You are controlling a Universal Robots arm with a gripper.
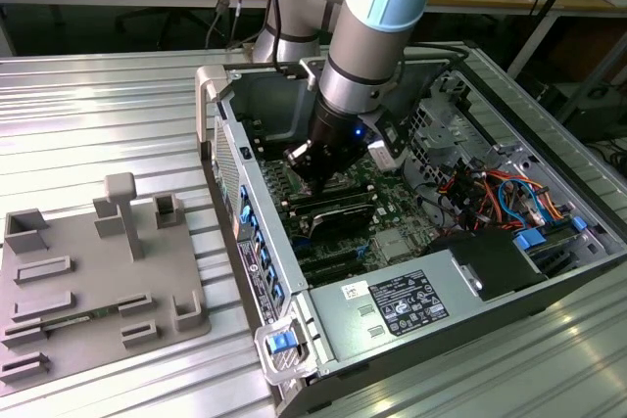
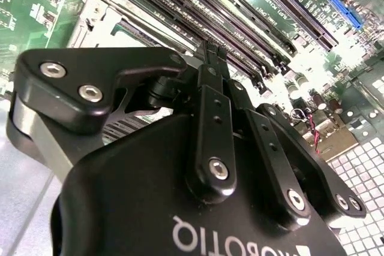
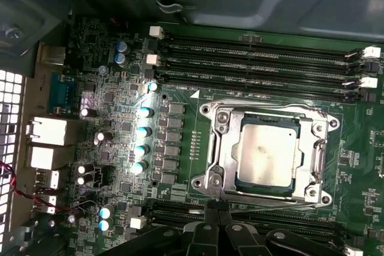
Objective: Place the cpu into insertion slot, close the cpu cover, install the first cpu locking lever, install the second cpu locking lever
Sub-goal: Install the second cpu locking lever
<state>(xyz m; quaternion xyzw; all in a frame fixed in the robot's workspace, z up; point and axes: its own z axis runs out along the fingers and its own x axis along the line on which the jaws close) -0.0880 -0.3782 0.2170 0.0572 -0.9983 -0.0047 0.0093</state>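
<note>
Black claw (image 2: 213, 49) fingers meet, pinched together with nothing between them, just beside the socket's edge. Beyond them the cpu (image 3: 267, 154) lies in the socket, the cpu cover (image 3: 219, 148) closed flat around it, memory slots (image 3: 258, 58) behind.

Cpu (image 3: 268, 154): dull silver-grey metal top, smooth, faintly smudged; cpu cover (image 3: 219, 148): bright shiny metal frame, both set in a matt green circuit board (image 3: 180, 142). Gripper (image 2: 214, 58): black fingers (image 2: 211, 97) and links, semi-gloss and smooth, with bright steel screw heads. Computer case (image 1: 323, 325): grey sheet metal, on a ribbed brushed-aluminium counter (image 1: 98, 115); parts tray (image 1: 88, 281): matt grey plastic.
</note>
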